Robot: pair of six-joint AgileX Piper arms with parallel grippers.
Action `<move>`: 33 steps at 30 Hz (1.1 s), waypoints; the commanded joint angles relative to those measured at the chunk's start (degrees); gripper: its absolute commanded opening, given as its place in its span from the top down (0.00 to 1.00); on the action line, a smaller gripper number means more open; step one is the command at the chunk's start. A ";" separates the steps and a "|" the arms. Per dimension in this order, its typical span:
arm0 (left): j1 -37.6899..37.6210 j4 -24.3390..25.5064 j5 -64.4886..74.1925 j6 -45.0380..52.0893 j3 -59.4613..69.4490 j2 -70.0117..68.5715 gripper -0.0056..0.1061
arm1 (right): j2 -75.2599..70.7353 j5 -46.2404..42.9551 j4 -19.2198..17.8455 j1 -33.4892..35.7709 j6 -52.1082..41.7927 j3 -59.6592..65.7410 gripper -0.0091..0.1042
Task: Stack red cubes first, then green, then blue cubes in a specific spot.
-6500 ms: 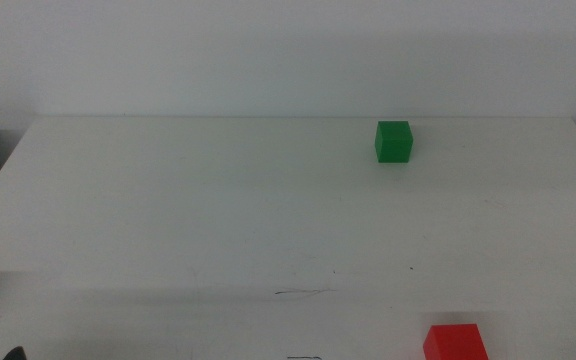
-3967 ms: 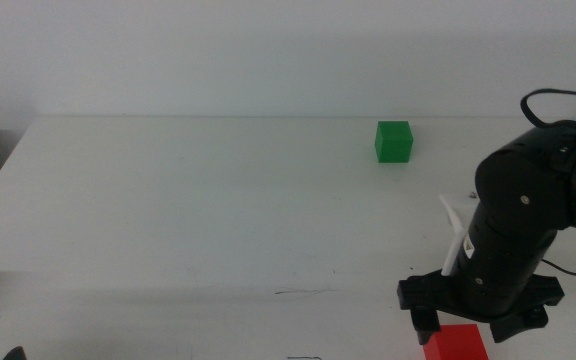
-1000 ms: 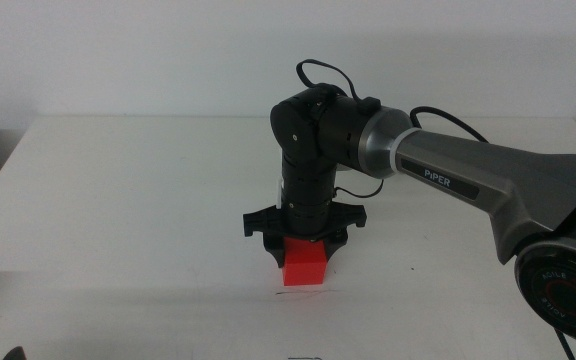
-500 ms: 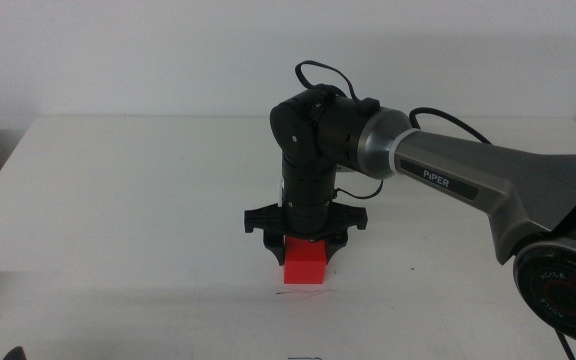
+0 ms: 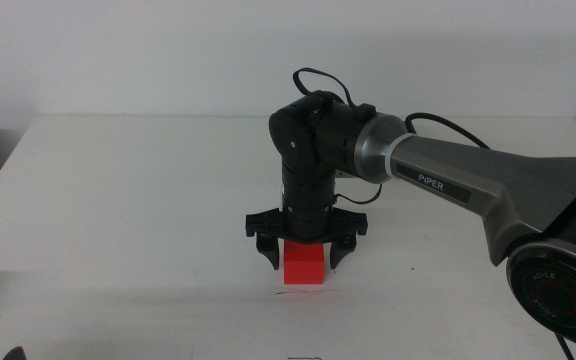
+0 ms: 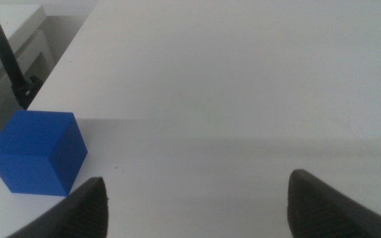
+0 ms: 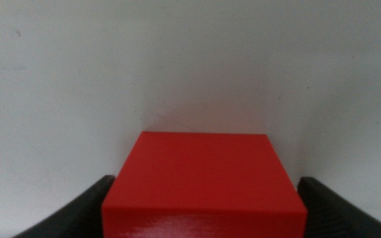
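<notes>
White wall behind, white tabletop (image 5: 118, 200) in front of me, and my right pincer (image 5: 305, 250) is down at the near middle of it, right over the red cube (image 5: 305, 266). From the middle view I read its jaws as spread apart, one on either side of the cube with gaps showing, so I'd say it has let go and grips nothing; the right wrist view agrees, with the red block sitting between the two dark jaws and not pinched. The cube rests flat on the tabletop, just at the thin dark scratch line (image 5: 303, 293) that marks the spot, its near edge touching or almost touching that line. So I judge the first layer placed: red is down. Green is not in sight from any camera right now, probably hidden behind the arm, so I can't say where it sits. My left pincer (image 6: 194, 205) waits off at the left side, jaws wide apart and holding nothing, with the blue cube (image 6: 37, 153) lying on the tabletop near its one jaw, by the table's edge. Left to do, as I see it: green onto red, then blue on top. Writing I can read: "PIPER" in white on the right arm's grey forearm (image 5: 438, 181); a round badge at the base is too blurred to read.
</notes>
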 commanded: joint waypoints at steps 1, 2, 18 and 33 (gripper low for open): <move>-0.20 -0.36 -4.37 -0.54 -0.15 -1.52 0.13 | -3.88 4.26 0.00 -0.17 0.16 -1.56 0.20; -0.20 -0.36 -4.37 -0.54 -0.15 -1.52 0.13 | -3.93 4.51 0.00 -0.17 -0.05 -1.92 0.18; -0.20 -0.36 -4.32 -0.54 -0.15 -1.52 0.13 | -13.55 4.51 -0.57 -2.37 -3.12 -5.04 0.13; -0.20 -0.36 -4.32 -0.54 -0.15 -1.52 0.13 | -14.63 -3.03 -7.14 -15.35 -16.35 -8.18 0.13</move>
